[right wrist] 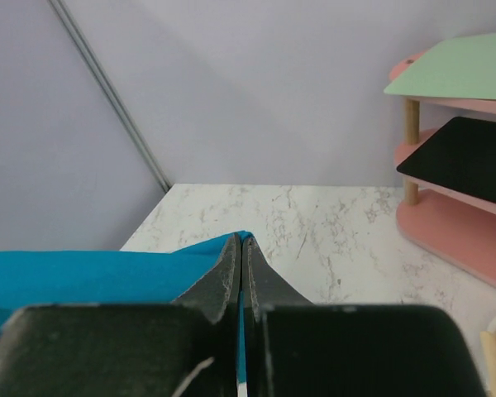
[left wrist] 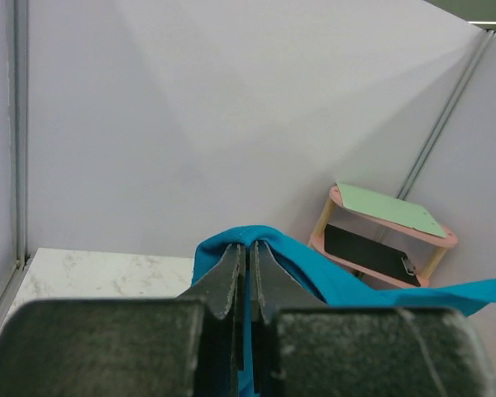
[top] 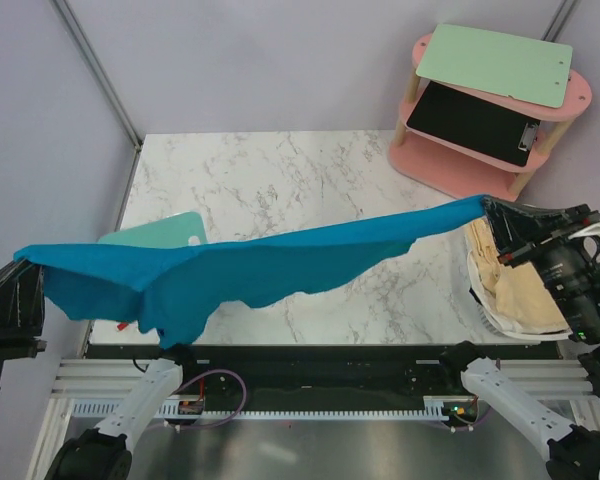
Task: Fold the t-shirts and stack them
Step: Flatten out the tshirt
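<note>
My left pincer (top: 22,262) is clenched on one end of the teal t-shirt (top: 260,265), out past the left edge of the marble table (top: 280,170). From my left wrist I see the two fingers pressed together, with a fold of blue cloth bunched at their tips and running down between them. My right pincer (top: 492,208) is clenched on the opposite end, above the right edge of the table. In my right wrist view a thin edge of the cloth is nipped between the closed fingers while the rest spreads away to the left. Between the two pincers the shirt hangs in the air as a long band stretched left to right over the near half of the table, and its loose lower part sags lowest close to my left pincer, at the near left corner. Under that left part a mint-green board (top: 155,232) lies flat on the table, partly hidden by the cloth. Just beside my right pincer, on its near side, the cream t-shirts (top: 520,285) lie piled in a white basket (top: 483,305) at the table's right edge. A pink shelf (top: 450,170) stands at the far right corner.
</note>
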Robot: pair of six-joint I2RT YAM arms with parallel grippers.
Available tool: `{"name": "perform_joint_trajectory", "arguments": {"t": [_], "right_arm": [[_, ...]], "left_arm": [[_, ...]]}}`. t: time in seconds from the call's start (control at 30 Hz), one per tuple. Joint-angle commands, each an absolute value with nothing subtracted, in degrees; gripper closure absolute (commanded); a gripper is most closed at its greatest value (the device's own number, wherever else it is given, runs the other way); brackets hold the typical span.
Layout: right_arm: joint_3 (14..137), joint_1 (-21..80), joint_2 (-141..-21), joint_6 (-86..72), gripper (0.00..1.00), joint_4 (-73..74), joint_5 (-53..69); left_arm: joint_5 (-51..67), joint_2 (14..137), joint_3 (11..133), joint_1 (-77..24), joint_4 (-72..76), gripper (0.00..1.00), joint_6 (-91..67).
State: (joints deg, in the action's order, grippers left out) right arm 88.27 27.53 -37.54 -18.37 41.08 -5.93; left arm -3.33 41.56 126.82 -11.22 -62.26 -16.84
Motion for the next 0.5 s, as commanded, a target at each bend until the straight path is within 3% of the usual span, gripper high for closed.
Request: {"name": "perform_joint_trajectory", "arguments": {"t": [0.0, 0.27, 0.47], "right_arm": [[89.13, 27.51, -38.14, -15.82, 1.00, 45.53, -13.62], [74.99, 27.51, -42.18, -16.08, 1.00, 37.10, -19.42], [62.06, 27.42, -52.01, -15.91, 1.00, 25.59, -24.96]], "left_arm": [[-3.95, 46.75, 126.83, -10.90, -65.74, 0.98, -15.38], [-6.68, 58.34, 112.97, -10.99, -57.75, 0.98, -13.45], [-2.47, 74.25, 107.23, -10.90, -49.67, 0.98, -14.06]]}}
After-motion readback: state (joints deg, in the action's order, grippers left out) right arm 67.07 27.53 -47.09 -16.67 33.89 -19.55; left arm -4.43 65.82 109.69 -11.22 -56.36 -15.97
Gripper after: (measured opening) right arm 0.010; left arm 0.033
